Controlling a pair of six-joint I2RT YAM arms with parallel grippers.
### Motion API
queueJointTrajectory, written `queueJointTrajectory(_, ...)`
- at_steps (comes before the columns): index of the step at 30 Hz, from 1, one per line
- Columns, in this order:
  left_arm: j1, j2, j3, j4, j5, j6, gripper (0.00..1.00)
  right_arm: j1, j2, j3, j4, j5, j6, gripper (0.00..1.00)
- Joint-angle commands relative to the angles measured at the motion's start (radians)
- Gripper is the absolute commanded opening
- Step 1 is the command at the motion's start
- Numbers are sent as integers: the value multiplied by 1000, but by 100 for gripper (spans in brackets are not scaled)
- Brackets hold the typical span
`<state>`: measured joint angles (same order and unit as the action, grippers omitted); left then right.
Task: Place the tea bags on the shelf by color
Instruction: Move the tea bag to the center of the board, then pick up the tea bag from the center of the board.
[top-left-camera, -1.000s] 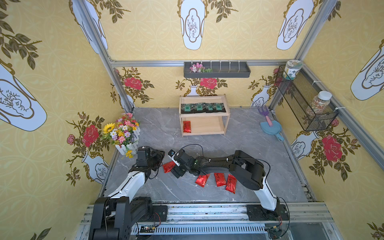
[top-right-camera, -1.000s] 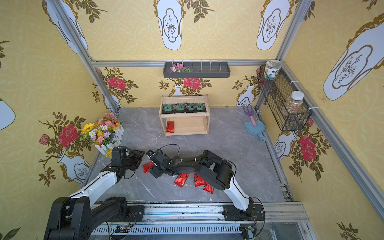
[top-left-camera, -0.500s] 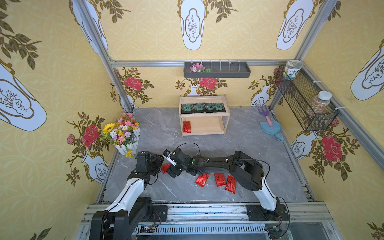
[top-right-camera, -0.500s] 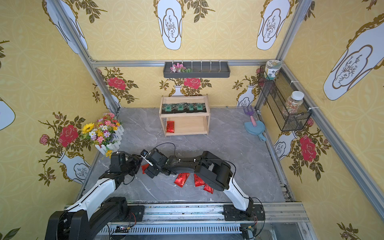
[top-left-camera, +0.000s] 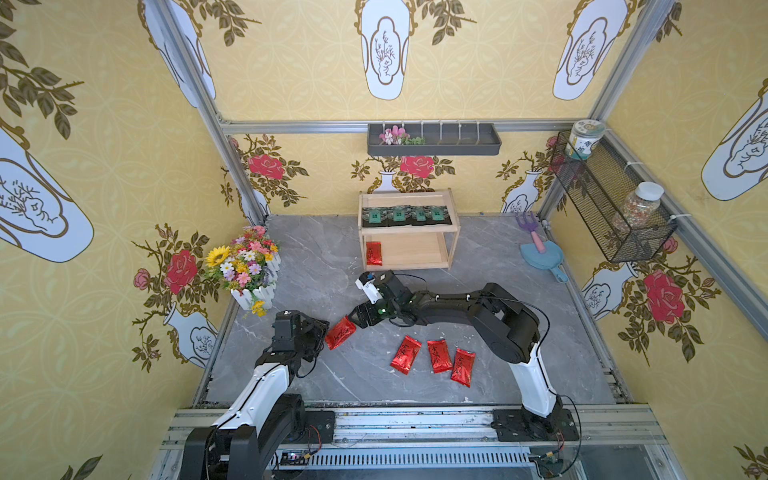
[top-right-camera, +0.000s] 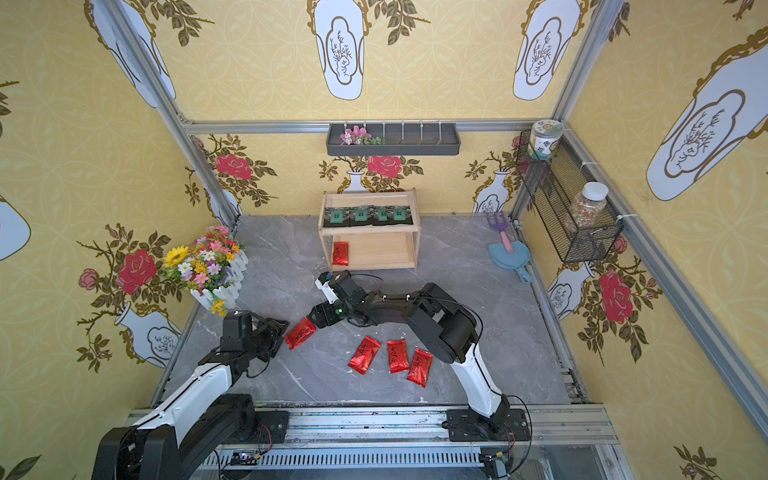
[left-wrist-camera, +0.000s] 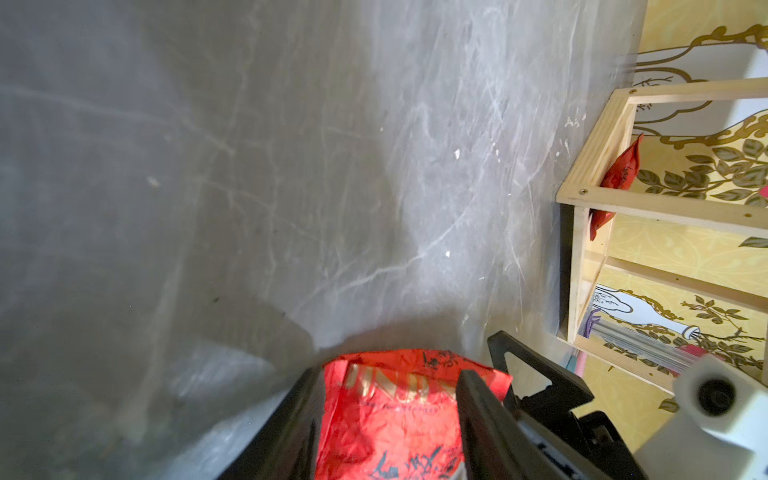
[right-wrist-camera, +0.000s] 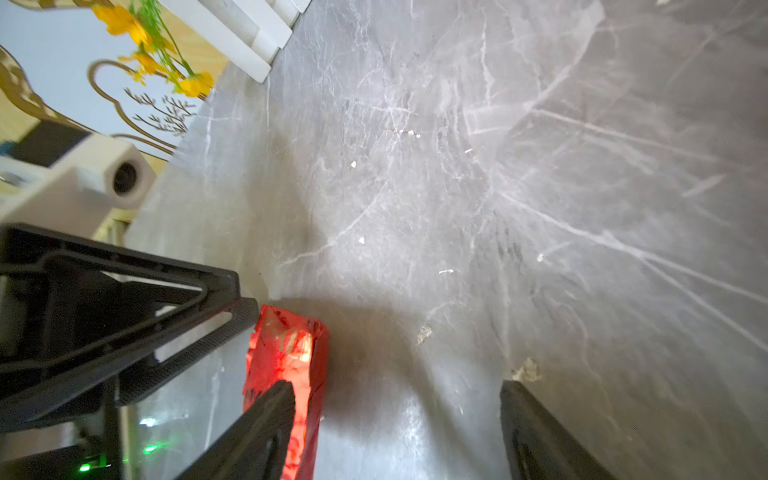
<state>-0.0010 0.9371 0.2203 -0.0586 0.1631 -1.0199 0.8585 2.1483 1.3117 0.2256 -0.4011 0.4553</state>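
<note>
I count four black sachets (top-left-camera: 398, 215) and five red packets (top-left-camera: 439, 355). There is one wooden shelf (top-left-camera: 409, 230) and two jars (top-left-camera: 636, 205).

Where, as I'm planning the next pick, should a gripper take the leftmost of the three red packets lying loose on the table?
Probably from straight above, pinching the leftmost packet across its narrow middle. It lies flat on the table, one long edge free, the other a narrow gap from the next packet.

2 black arms (top-left-camera: 449, 301) with white lower-link shells (top-left-camera: 266, 386) and white wrist cameras (top-left-camera: 368, 286).
</note>
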Motion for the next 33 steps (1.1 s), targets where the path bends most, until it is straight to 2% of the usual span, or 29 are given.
queueJointTrajectory(1,-1,-7,1,-26,-10,4,56,-29,27,-2,108,-184,173,72)
queueJointTrajectory(8,-1,-34,15,-60,-13,6,56,-66,74,26,144,-291,244,54)
queueJointTrajectory(18,-1,-133,12,-155,-17,-1,56,-65,90,61,77,-324,223,53)
queueJointTrajectory(27,-5,-42,-65,40,109,-14,48,-67,127,101,15,-367,229,49)
queueJointTrajectory(33,-20,3,-51,89,113,-8,41,-74,147,106,38,-415,264,38)
